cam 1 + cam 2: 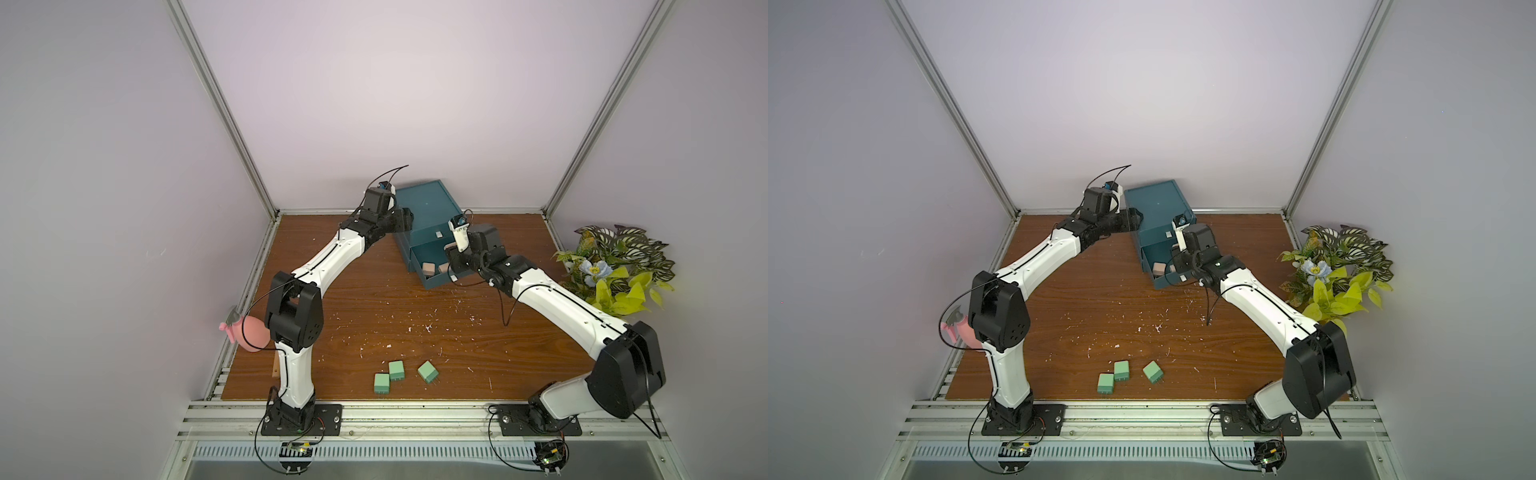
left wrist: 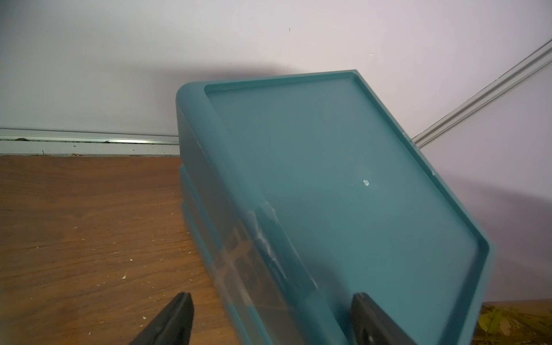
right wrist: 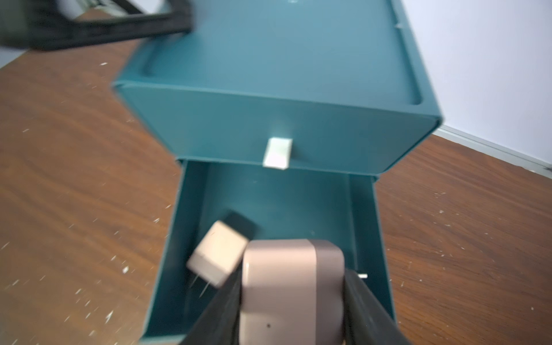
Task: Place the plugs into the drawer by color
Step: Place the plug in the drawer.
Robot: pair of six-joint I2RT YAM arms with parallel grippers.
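The dark teal cabinet (image 1: 424, 203) (image 1: 1156, 203) stands at the back of the table. Its top drawer is closed, white tab (image 3: 277, 152) showing. The drawer (image 3: 363, 224) (image 1: 432, 286) beneath it is pulled out. Two peach plugs lie inside. My right gripper (image 3: 292, 283) (image 1: 451, 266) is shut on another peach plug (image 3: 286, 277) just above that drawer's front. My left gripper (image 2: 273, 298) (image 1: 405, 220) is open and straddles the cabinet's upper left edge (image 2: 227, 209). Three mint green plugs (image 1: 382, 382) (image 1: 396, 370) (image 1: 428, 371) lie near the table's front.
An artificial plant (image 1: 615, 270) stands at the right edge of the wooden table (image 1: 374, 311). A pink object (image 1: 245, 332) sits beyond the left edge, behind the left arm. White flecks are scattered over the middle.
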